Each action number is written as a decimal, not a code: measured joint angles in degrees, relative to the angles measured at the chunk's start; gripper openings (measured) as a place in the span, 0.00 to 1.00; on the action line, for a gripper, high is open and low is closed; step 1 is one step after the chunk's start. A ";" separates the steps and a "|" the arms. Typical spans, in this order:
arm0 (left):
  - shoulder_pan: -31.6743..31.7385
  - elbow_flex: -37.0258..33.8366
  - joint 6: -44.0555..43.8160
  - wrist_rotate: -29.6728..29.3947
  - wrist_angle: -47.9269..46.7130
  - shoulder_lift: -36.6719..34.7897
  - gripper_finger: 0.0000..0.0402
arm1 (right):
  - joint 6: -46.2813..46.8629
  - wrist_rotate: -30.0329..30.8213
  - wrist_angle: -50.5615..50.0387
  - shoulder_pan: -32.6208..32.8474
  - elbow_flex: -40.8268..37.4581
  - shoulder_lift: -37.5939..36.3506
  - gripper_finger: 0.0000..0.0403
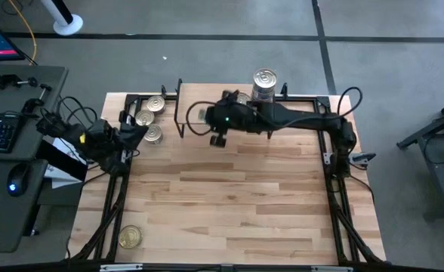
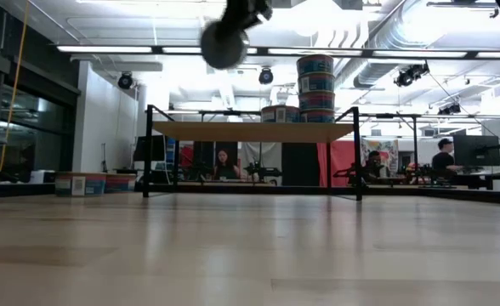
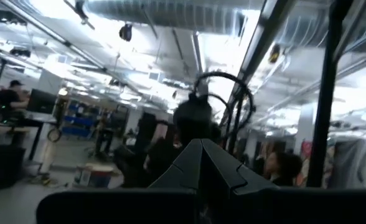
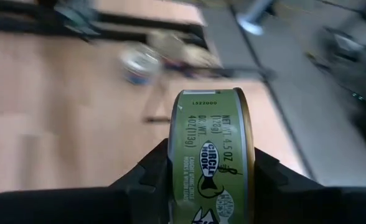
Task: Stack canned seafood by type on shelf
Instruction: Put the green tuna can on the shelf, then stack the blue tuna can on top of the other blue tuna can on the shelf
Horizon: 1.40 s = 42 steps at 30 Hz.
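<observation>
The round flat tin with an olive-green printed label (image 4: 212,160) sits on edge, clamped between the two dark fingers of the right end effector (image 4: 211,180), which the high view places above the low light-wood shelf on black wire legs (image 1: 195,115) at the back of the plank worktop (image 1: 229,204). On the shelf's right end a tall stack of blue-labelled tins with a silver lid (image 1: 264,81) already stands; three gold-lidded loose tins (image 1: 151,119) lie near the back left corner of the worktop, and one lone tin (image 1: 130,237) near the front left. The left end effector (image 1: 135,136) waits beside the three tins, its fingers meeting in a closed point. The risk, as I judge it, is that the tin, held on edge, could roll or land tilted if released before it is turned flat, or the arm could knock the tall stack. Only the right wrist view shows the grip and label; only the low view shows the stack's height.
</observation>
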 joint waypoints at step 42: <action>-0.09 -0.02 -11.97 -0.59 -5.39 1.58 0.00 | -9.94 13.75 -7.06 -6.07 -0.13 12.31 0.51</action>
